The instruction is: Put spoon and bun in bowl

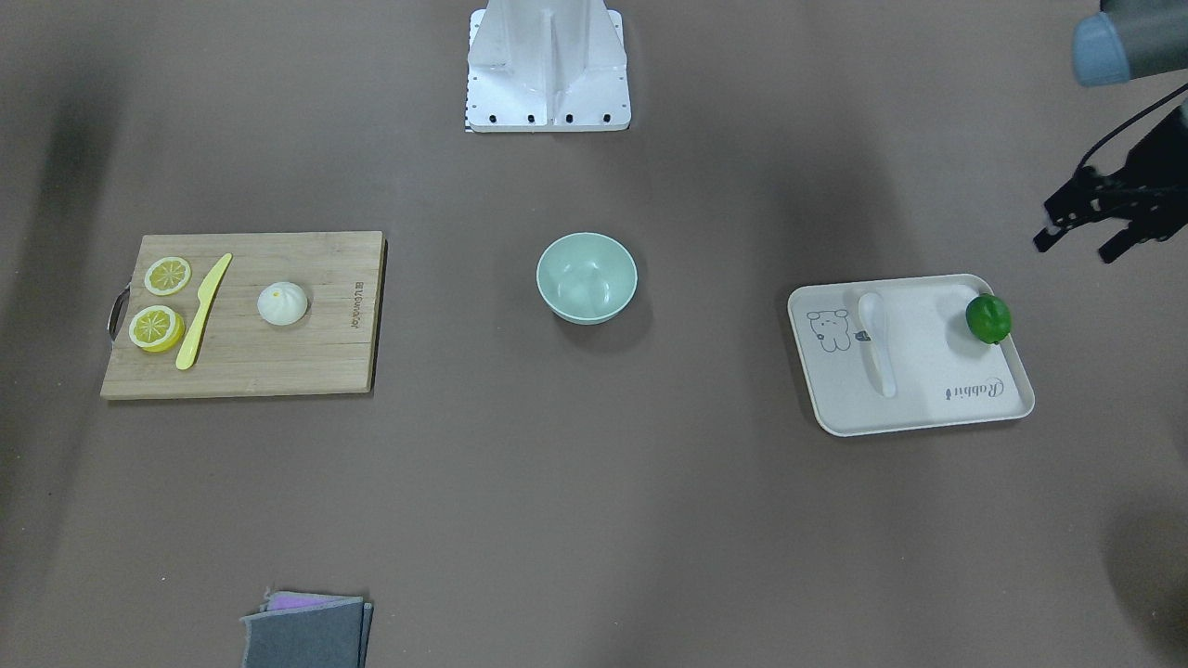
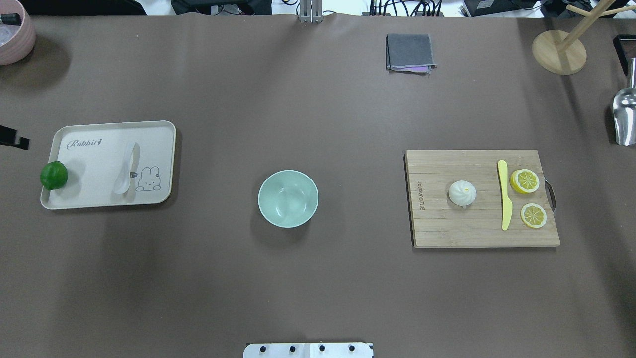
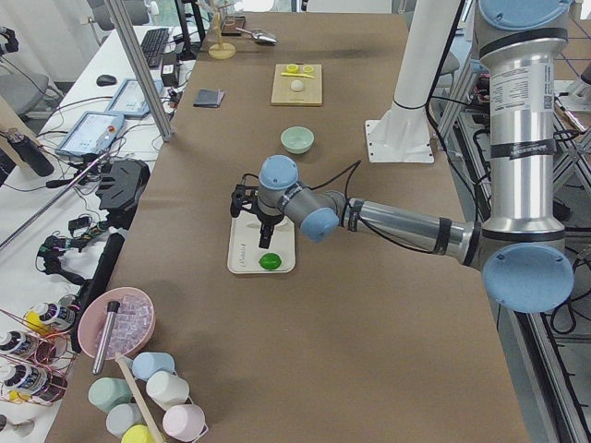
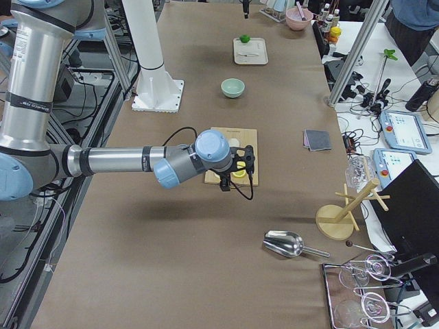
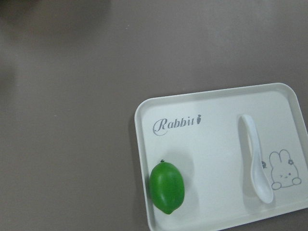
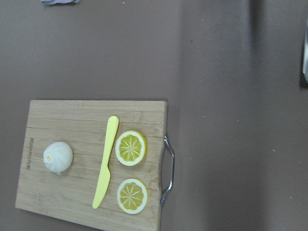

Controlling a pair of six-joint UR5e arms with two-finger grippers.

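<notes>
The white spoon (image 1: 875, 339) lies on the cream tray (image 1: 928, 394), handle toward the far side; it also shows in the overhead view (image 2: 126, 169) and the left wrist view (image 5: 255, 161). The white bun (image 1: 282, 303) sits on the wooden cutting board (image 1: 278, 366), also seen in the overhead view (image 2: 462, 193) and the right wrist view (image 6: 57, 157). The mint-green bowl (image 1: 587, 276) stands empty at the table's middle (image 2: 288, 199). My left gripper (image 1: 1077, 246) hovers open and empty beyond the tray's outer end. My right gripper (image 4: 236, 171) hangs above the board's outer end; it is open and empty.
A green lime (image 1: 987, 318) rests on the tray's outer end. A yellow knife (image 1: 202, 311) and two lemon slices (image 1: 167, 276) lie on the board. A folded grey cloth (image 2: 410, 52), a wooden stand (image 2: 559, 52), a metal scoop (image 2: 623, 117) and a pink bowl (image 2: 15, 32) sit at the far side.
</notes>
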